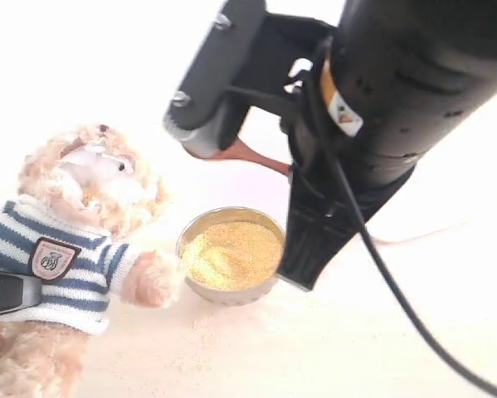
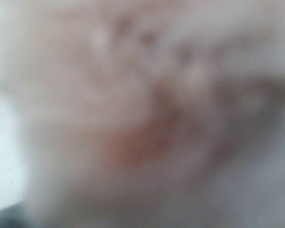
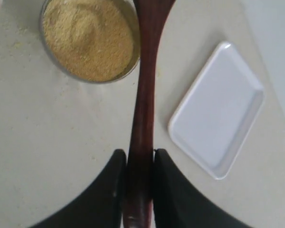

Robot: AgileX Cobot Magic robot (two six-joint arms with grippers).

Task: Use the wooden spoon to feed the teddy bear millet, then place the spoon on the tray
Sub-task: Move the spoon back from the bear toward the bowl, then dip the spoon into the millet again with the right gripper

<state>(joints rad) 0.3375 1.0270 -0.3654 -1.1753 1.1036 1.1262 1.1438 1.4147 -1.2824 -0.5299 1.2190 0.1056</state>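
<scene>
The teddy bear (image 1: pixel 90 191) leans at the left in its striped sweater, one paw beside the metal bowl (image 1: pixel 231 214) of millet (image 1: pixel 231 253). My right gripper (image 3: pixel 140 154) is shut on the handle of the wooden spoon (image 3: pixel 144 95), held above the table beside the bowl of millet (image 3: pixel 87 38). The spoon's own bowl runs out of the right wrist view. In the exterior view the spoon (image 1: pixel 252 157) shows under the right arm (image 1: pixel 381 108), above the millet. A dark finger of my left gripper (image 1: pixel 7 294) presses on the bear's sweater. The left wrist view is only blurred fur (image 2: pixel 132 118). The white tray (image 3: pixel 218 109) lies empty beside the spoon.
Loose millet grains (image 1: pixel 231 332) are scattered on the pale table in front of the bowl. A black cable (image 1: pixel 397 290) hangs from the right arm across the right side of the exterior view. The right arm hides the tray there.
</scene>
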